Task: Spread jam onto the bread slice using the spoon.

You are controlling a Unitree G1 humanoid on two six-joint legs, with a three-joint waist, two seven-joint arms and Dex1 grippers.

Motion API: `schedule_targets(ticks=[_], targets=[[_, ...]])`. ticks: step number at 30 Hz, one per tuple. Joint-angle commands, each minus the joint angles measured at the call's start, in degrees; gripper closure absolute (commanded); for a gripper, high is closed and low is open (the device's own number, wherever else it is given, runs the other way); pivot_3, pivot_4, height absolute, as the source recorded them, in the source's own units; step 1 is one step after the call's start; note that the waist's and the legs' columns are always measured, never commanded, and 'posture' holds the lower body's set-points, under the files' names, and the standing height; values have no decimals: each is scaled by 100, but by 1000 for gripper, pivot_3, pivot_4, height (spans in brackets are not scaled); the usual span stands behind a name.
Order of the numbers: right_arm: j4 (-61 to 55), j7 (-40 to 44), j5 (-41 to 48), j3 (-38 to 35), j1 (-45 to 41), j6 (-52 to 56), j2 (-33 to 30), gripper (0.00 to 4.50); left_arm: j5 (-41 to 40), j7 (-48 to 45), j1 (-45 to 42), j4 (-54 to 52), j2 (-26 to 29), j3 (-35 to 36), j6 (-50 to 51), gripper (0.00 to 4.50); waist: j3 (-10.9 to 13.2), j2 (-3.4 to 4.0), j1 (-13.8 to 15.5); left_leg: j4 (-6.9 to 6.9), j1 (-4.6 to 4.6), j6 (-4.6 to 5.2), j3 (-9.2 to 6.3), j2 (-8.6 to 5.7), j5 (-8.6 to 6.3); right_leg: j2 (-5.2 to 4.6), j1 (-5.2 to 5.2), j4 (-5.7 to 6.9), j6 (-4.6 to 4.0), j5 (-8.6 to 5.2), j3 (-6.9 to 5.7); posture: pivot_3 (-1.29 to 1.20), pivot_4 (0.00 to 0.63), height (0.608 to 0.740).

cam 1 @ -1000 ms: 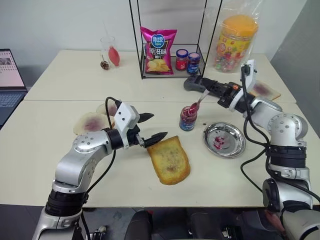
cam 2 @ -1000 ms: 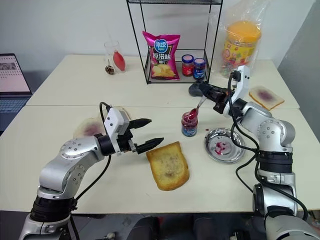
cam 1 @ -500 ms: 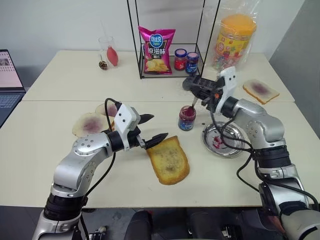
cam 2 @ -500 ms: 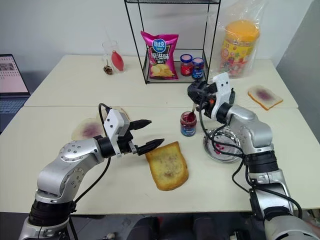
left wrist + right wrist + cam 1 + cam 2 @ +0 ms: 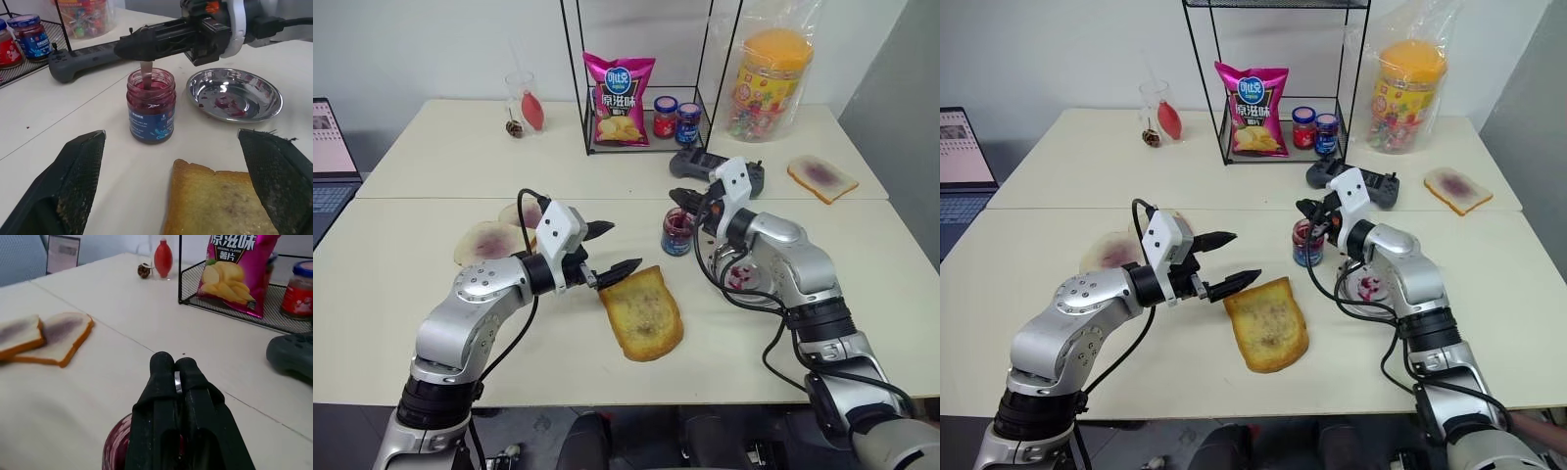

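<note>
Left wrist view: spoon (image 5: 146, 78) stood dipped in jam (image 5: 151, 105) at frame centre, right tool (image 5: 128, 48) clamped shut on its handle, having dropped from above the jar, so loading had started. Bread slice (image 5: 642, 312) lay lower centre, unspread. Left tool (image 5: 611, 248) gaped wide, empty, beside the slice's corner. Table (image 5: 401, 284).
</note>
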Motion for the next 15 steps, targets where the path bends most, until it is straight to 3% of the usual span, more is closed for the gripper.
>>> schedule_targets(ticks=[1,15], targets=[[-301,-290,601,-542,-95,808,228,4460,-48,22,-108,-194,48,20,-23,0,0,0,0,0,0,0,0,0,0,0,0,0,0,0,0,0,150,740],[-357,-1557,1897,-2042,-562,2484,761,4460,22,-31,-206,-49,37,-20,-132,0,0,0,-19,-4,-4,0,3,0,0,0,-5,-2,0,0,1,0,150,740]])
